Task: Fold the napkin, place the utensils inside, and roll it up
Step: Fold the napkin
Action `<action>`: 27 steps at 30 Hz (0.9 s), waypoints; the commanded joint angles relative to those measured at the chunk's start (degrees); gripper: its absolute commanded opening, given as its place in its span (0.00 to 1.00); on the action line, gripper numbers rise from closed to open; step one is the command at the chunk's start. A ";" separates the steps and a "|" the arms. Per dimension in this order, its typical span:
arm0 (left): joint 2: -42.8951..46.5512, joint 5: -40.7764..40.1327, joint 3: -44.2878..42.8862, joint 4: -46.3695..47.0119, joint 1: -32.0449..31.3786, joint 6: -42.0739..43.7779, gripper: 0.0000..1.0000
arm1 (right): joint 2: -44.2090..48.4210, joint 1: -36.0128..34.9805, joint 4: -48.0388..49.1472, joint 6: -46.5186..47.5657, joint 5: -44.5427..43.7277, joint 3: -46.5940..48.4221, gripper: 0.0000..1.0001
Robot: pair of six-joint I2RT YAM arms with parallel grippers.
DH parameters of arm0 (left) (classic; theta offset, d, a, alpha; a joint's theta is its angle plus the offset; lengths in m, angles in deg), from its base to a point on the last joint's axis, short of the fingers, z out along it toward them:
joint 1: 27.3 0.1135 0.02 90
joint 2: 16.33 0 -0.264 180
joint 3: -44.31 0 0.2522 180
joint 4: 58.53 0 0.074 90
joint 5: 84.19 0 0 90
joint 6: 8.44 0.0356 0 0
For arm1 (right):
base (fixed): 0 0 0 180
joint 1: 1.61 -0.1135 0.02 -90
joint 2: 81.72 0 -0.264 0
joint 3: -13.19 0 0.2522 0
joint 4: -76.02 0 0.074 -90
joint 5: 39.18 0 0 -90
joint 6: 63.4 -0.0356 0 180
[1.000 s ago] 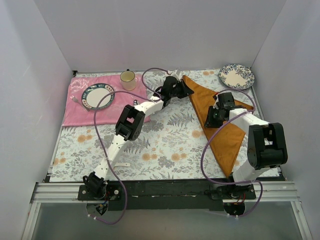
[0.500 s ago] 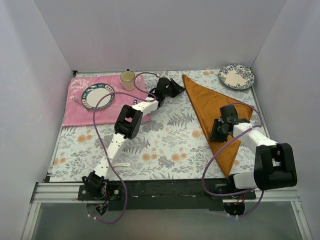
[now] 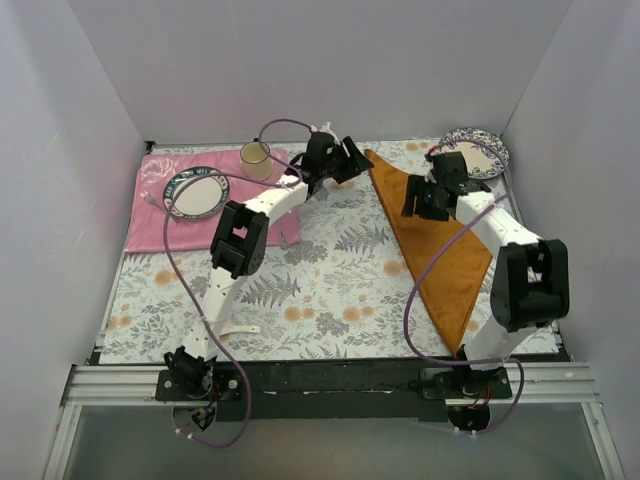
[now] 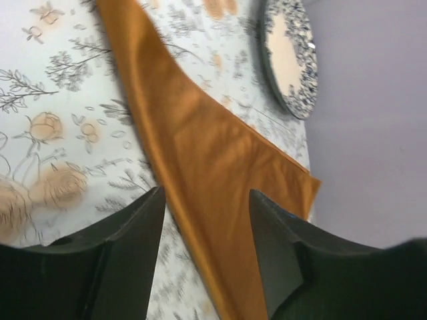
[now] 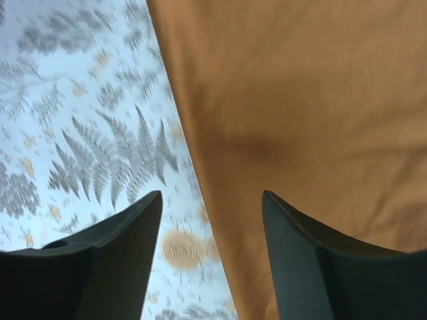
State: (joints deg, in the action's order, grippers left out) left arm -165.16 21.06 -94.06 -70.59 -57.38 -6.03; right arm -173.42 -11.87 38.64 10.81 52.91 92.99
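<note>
Black fingers on both arms stand parted, with nothing caught between them. In the left wrist view the left gripper [image 4: 207, 197] has its two dark fingers [image 4: 127, 253] spread. Through the gap shows the napkin [image 4: 213, 173], a rust-orange cloth running as a long tapering band across the flowered tablecloth [image 4: 47, 87]. Whether the fingertips touch the cloth I cannot tell. From above, the left gripper [image 3: 350, 160] sits at the far middle of the table, pointing right toward the napkin's far corner and just beside it. The right gripper [image 5: 212, 197] is likewise released. Its fingers [image 5: 113, 260] straddle the napkin's left edge, one over bare tablecloth with a grey fern print, the other over orange cloth that carries a soft shadow. In the overhead view the right gripper [image 3: 415, 200] hangs over the far part of the napkin [image 3: 445, 270]. The napkin lies flat as a long, narrow triangle on the right half of the table. One point is at the far middle, a blunt corner faces the right wall, and the last point is near the front edge, close to the right arm's base. Past the napkin, in the far right corner, lies a blue-patterned plate [image 3: 488, 155], partly hidden by the right arm from above. In the left wrist view it is apart from the napkin's edge. On the left side a pink placemat [image 3: 150, 225] bears a teal-rimmed plate [image 3: 195, 192]. A pale cup [image 3: 255, 158] stands at the placemat's far right corner.
</note>
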 commanded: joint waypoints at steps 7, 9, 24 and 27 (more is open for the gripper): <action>31.64 -4.61 13.50 -22.08 4.77 6.29 0.62 | -29.65 -4.59 0.43 14.63 -5.51 39.71 0.78; 34.82 -4.44 16.49 -23.49 5.47 7.96 0.63 | -35.96 -5.55 -2.13 15.61 -7.26 45.64 0.77; 52.41 -0.48 37.96 -22.52 6.71 9.10 0.61 | -49.00 -8.81 -0.20 20.36 -9.38 57.70 0.58; 52.42 0.40 37.52 -22.70 6.62 9.11 0.61 | -49.71 -8.90 -0.55 20.36 -9.38 57.36 0.54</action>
State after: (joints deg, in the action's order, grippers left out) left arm -117.84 19.40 -56.12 -93.28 -50.58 2.30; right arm -221.58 -20.50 37.33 29.91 44.54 148.37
